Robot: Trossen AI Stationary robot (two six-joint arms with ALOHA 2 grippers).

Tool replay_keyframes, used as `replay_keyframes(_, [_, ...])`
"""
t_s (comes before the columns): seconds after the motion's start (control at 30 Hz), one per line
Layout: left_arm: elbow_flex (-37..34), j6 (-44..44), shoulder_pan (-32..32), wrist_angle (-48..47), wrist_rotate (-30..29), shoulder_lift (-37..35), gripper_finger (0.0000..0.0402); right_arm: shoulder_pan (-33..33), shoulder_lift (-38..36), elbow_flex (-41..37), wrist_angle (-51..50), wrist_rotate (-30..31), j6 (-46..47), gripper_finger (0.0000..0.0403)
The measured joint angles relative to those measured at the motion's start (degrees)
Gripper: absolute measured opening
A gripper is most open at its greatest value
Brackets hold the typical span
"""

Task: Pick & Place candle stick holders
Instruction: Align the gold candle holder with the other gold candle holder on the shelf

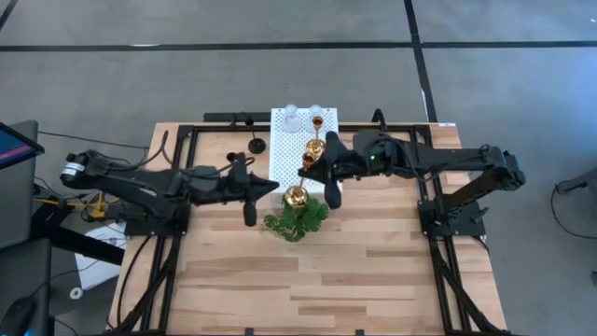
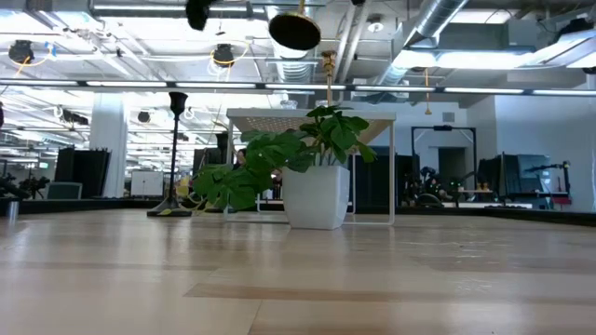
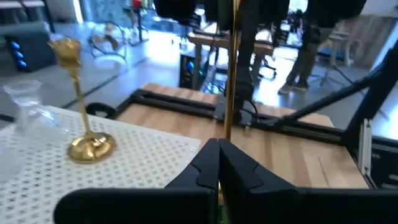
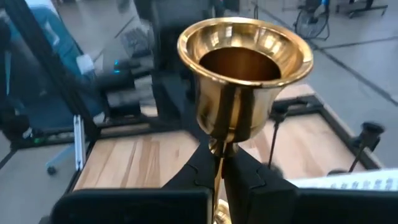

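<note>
The right [image 4: 221, 163] gripper looks clamped on the thin stem of one gold holder [image 4: 244, 74] raised above the plant [image 1: 297, 220], so I keep it upright and move slowly toward the white mat [image 1: 284, 149].

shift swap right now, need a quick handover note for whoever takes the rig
Right gripper: shut on the stem of a gold holder, held up in the air above the green plant.
Left gripper: shut, just left of the plant; a gold stem shows past its fingertips, and I cannot tell whether it touches.
Second gold holder and two glass holders stand on the white perforated stand.
One black holder stands on the table left of the stand; the other stands near it.
Done: one gold holder picked.
Left: place it, then the rest; the drop spot is not evident.
</note>
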Motion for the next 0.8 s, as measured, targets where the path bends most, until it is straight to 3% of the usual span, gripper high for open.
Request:
replay_keyframes(0.37, [0.0,-9.7,9.2,1.9,13.1,5.5,0.0003,-2.0,0.0,0.2,-6.4,0.0,-0.1,0.0001])
replay_keyframes(0.57, [0.2,-10.7,9.6,7.4,17.4,8.0,0.0003,-2.6,0.0,0.2,-6.6,-0.1,-0.2,0.0001])
replay_keyframes(0.8, [3.6,-9.7,9.6,7.2,21.9,12.2,0.0003,-3.3,0.0,0.2,-7.3,0.0,-1.1,0.0001])
